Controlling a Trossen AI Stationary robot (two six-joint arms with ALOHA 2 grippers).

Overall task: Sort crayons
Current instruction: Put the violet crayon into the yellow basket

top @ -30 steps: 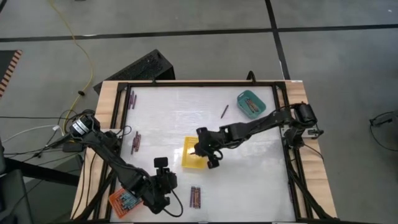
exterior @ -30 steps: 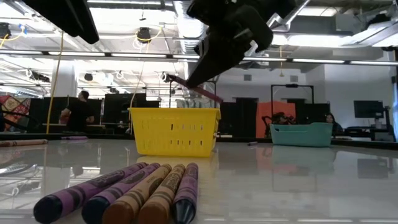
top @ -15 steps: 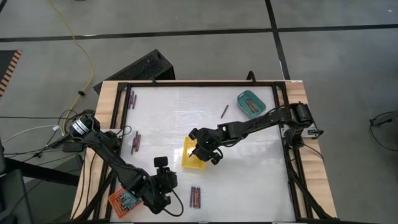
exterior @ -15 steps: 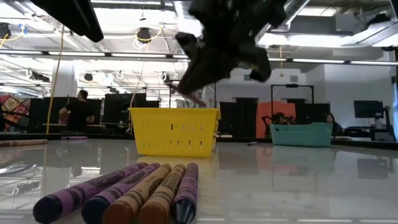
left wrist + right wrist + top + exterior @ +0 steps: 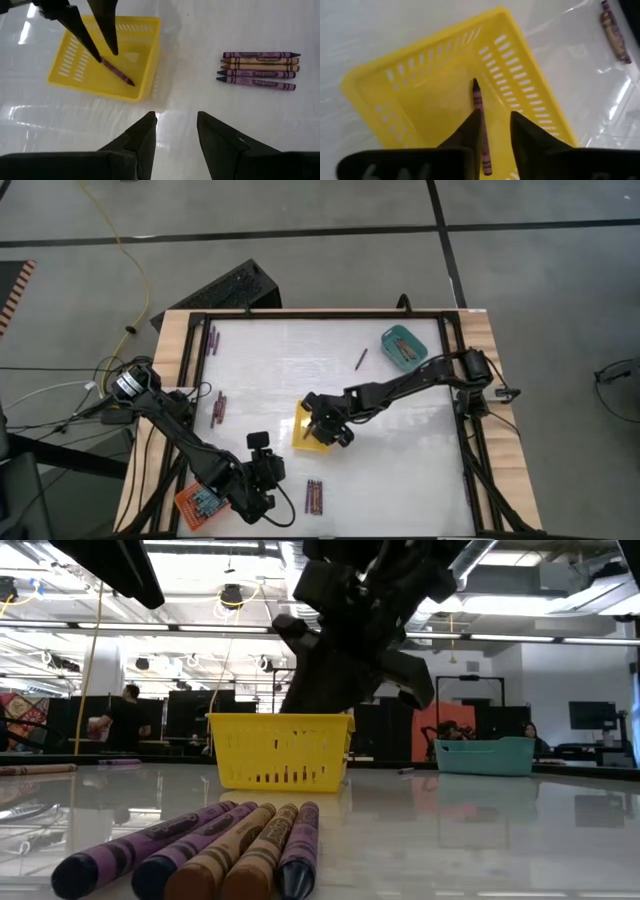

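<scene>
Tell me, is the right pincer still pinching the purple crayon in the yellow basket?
No. In the right wrist view the crayon lies in the yellow basket, running between the right pincer's parted fingers, with a plain gap between it and the right-hand finger.

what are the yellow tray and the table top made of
Yellow tray: looks like moulded plastic, glossy, with rows of slots in its walls. Table top: a smooth white glossy sheet, perhaps laminate or acrylic; it reflects the ceiling lights and the tray. Crayon in the tray: a paper wrapper, presumably wax under it.
</scene>
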